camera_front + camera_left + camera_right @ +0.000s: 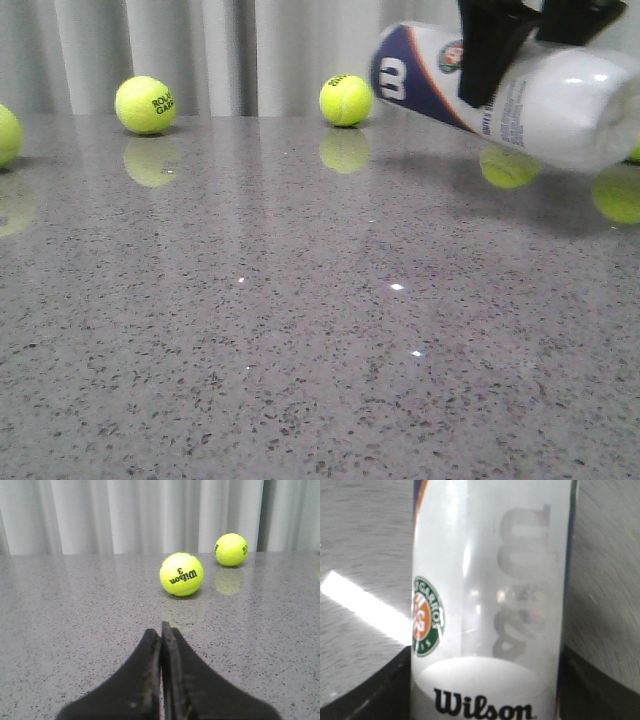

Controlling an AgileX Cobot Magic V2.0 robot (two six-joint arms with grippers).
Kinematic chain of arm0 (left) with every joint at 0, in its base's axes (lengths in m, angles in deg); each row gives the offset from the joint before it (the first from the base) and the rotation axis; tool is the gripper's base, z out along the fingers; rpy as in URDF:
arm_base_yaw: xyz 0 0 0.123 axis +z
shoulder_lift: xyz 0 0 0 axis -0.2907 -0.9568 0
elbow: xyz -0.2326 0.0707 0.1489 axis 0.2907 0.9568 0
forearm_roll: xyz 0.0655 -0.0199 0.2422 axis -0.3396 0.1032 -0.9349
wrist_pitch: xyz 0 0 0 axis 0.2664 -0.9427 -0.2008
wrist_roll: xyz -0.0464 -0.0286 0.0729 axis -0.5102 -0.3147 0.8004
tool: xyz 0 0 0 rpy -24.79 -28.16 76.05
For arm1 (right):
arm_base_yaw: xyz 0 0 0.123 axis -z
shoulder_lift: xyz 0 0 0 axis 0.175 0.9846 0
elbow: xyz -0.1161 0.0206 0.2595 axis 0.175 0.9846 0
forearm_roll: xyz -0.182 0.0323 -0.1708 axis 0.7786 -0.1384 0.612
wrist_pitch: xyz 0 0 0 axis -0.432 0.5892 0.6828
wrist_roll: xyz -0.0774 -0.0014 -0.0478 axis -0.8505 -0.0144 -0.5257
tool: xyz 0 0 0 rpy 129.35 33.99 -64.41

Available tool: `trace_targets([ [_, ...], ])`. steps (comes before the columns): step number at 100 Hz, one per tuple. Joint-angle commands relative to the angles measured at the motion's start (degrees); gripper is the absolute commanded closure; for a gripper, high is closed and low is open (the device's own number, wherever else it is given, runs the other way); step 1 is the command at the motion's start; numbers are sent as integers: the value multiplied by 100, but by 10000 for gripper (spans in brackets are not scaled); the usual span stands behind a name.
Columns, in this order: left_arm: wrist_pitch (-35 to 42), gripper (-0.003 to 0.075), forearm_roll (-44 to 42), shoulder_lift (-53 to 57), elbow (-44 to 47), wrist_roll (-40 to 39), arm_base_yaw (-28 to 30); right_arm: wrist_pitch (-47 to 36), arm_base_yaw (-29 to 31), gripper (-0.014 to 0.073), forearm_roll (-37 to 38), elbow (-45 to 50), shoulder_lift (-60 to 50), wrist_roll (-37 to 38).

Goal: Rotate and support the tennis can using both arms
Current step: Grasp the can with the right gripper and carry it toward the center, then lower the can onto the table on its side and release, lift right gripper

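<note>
The tennis can [520,95], white with a navy W panel and round emblem, hangs nearly level above the table at the far right of the front view, its navy end pointing left. My right gripper [510,45] is shut on it from above; black fingers [487,62] cross its middle. In the right wrist view the can [490,605] fills the frame between the two fingers [365,690], with the Wilson label near them. My left gripper [161,630] is shut and empty, low over the table, and does not show in the front view.
Tennis balls lie on the grey speckled table [300,330]: one at back left [146,104], one at back centre [346,100], one at the left edge [6,134], two behind the can [508,166]. Two balls [181,574] [231,549] lie ahead of the left gripper. White curtain behind.
</note>
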Motion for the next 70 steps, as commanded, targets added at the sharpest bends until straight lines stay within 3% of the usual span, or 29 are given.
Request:
trace_targets([
  [1,410,738,0,200,254,-48,-51,-140,-401,389,82,-396,-63,-945],
  [17,410,739,0,200,254,-48,-51,-415,-1074,389,82,-592,271,-2308],
  [34,410,739,0,200,254,-48,-51,-761,-1388,389,82,-586,561,-3363],
  [70,410,739,0,200,254,-48,-51,-904,-1430,383,82,-580,919,-3617],
])
